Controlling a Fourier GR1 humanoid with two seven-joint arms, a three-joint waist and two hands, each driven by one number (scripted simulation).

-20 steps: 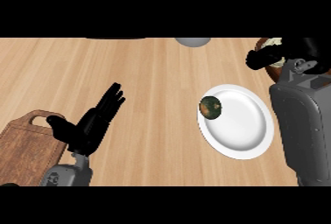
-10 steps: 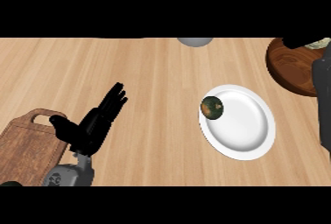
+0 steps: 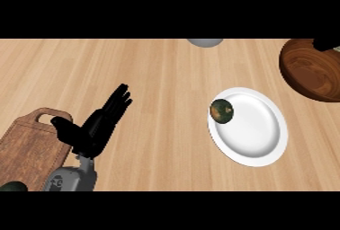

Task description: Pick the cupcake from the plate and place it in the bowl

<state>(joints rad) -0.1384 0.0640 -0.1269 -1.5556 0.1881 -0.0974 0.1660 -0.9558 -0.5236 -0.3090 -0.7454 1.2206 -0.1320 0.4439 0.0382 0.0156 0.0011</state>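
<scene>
A dark green and orange round thing sits at the left edge of a white plate (image 3: 260, 134) on the wooden counter. A brown wooden bowl (image 3: 309, 72) stands at the upper right, cut by the view's edge, with nothing showing inside it. Only a small black part of my right hand (image 3: 327, 43) shows, at the top right corner above the bowl's rim and right at the pale-topped cupcake. My left hand (image 3: 93, 130) rests open at the lower left, fingers straight, holding nothing.
A wooden cutting board (image 3: 26, 150) with a handle lies at the lower left, partly under my left hand. A grey round object (image 3: 204, 42) shows at the top edge. A dark green thing (image 3: 12, 186) peeks in at the bottom left corner.
My right arm has drawn away up and to the right, leaving the view almost entirely and uncovering the bowl. The cupcake has moved away with my right hand; the green and orange round thing, plate and left hand have not moved.
</scene>
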